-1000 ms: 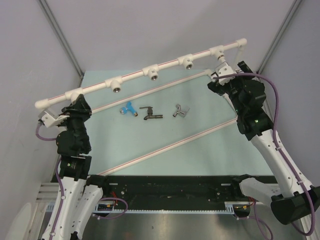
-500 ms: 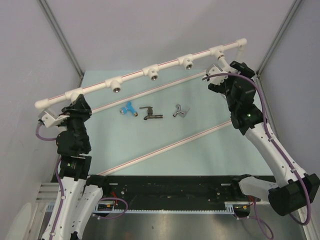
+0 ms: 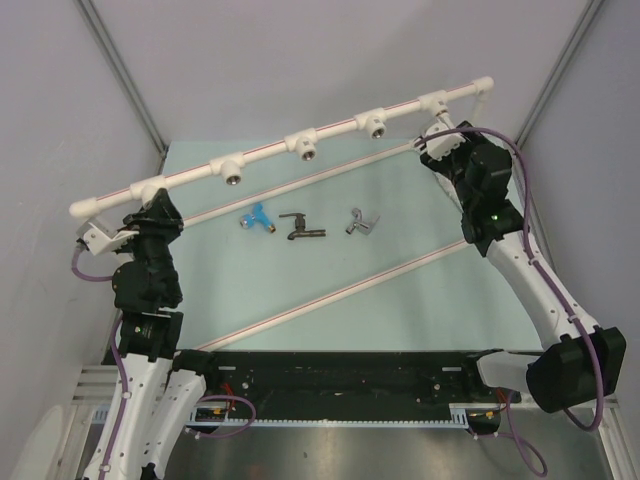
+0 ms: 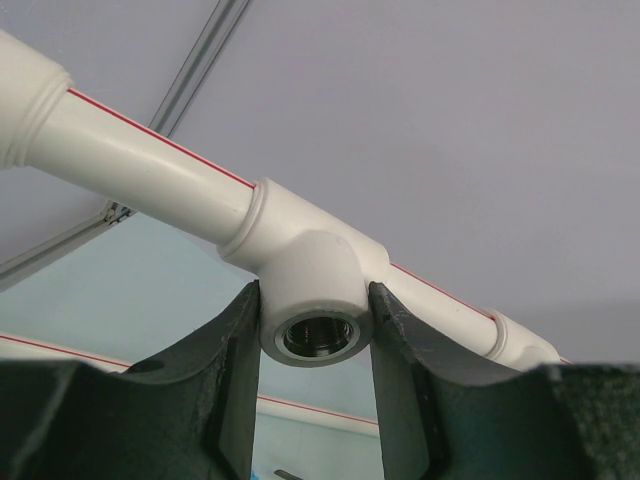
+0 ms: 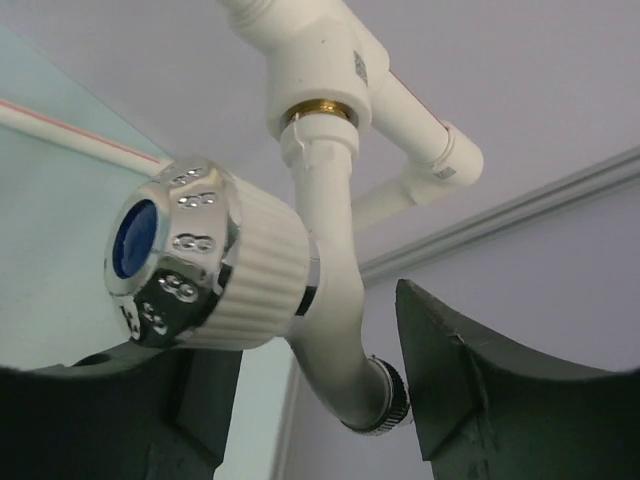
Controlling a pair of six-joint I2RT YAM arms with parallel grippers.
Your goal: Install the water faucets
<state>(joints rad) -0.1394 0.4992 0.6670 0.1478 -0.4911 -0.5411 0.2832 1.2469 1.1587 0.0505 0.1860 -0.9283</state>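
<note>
Your left gripper clamped on tee fitting; right gripper, jaws apart, straddles white faucet, likely rigid, slick; grip its ribbed knob.

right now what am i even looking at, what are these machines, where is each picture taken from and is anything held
These are two robot arms bolted at the near edge of a table. The wide picture looks down from above and behind them: the left arm is on the left, the right arm on the right. The two close-ups come from a camera on each wrist. A white pipe with threaded sockets runs above the table. On the table lie three loose taps: a blue faucet, a dark faucet and a silver-grey faucet. The left end effector is clamped on a tee fitting of that pipe. The right end effector has its fingers either side of a white faucet already screwed into the pipe; whether it grips it, I cannot tell.
</note>
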